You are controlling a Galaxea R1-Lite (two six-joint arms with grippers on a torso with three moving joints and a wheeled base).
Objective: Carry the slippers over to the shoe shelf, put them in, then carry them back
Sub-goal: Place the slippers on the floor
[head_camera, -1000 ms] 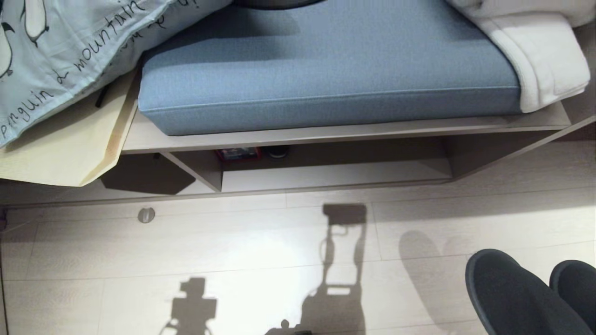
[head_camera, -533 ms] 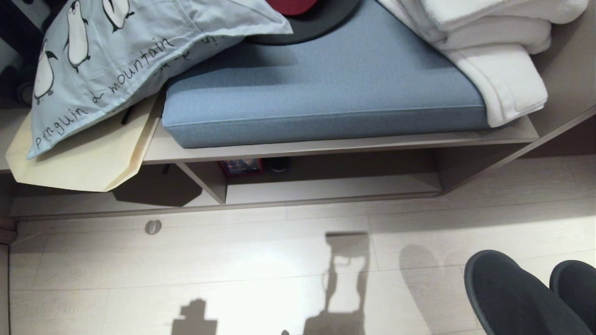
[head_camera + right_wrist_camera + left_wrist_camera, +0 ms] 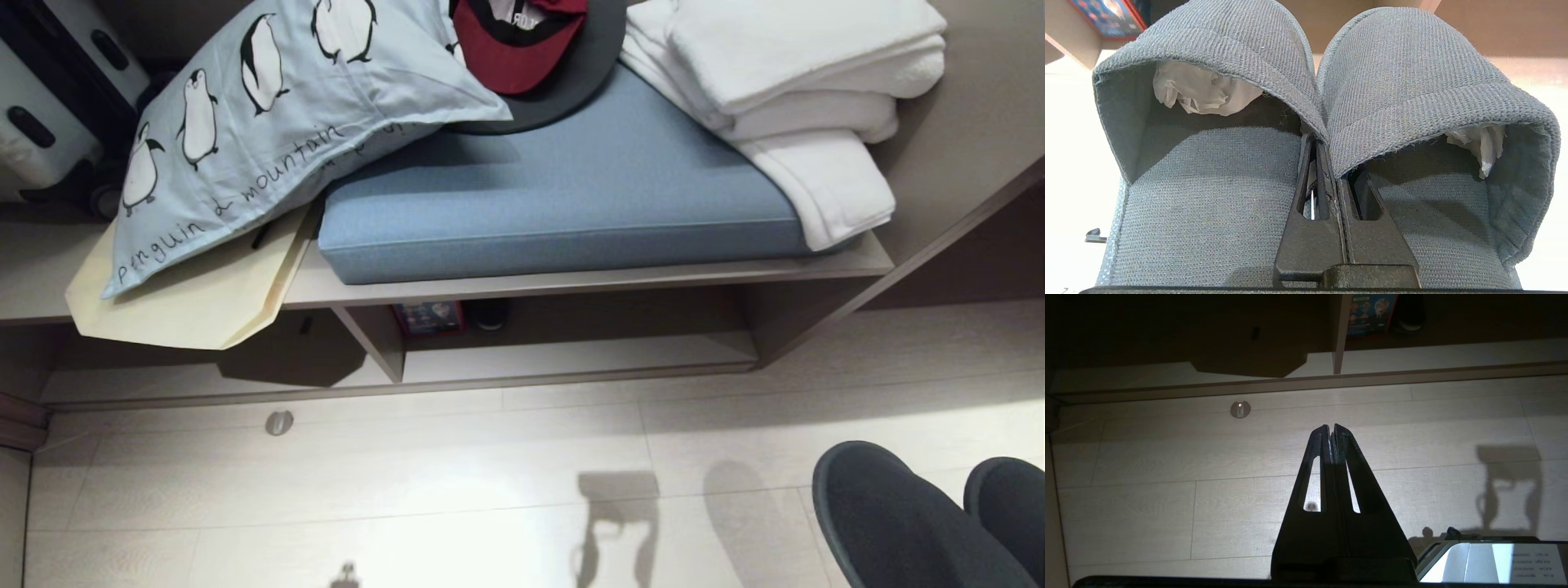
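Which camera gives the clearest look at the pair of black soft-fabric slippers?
The right wrist view: both black soft-fabric slippers fill it, side by side, white paper stuffed in the toes, the right hand clamped on their inner edges. The head view shows only their toes at its lower right corner. The left wrist view shows none.

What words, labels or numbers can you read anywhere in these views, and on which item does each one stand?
"penguin & mountain": handwritten-style print along the edge of the penguin pillow; more letters follow but are hidden.
White letters on the red cap: cut off, not readable.
Printing on the colourful box in the shoe shelf: too small.
Mirrored lines on the white label in the left wrist view: too blurred.
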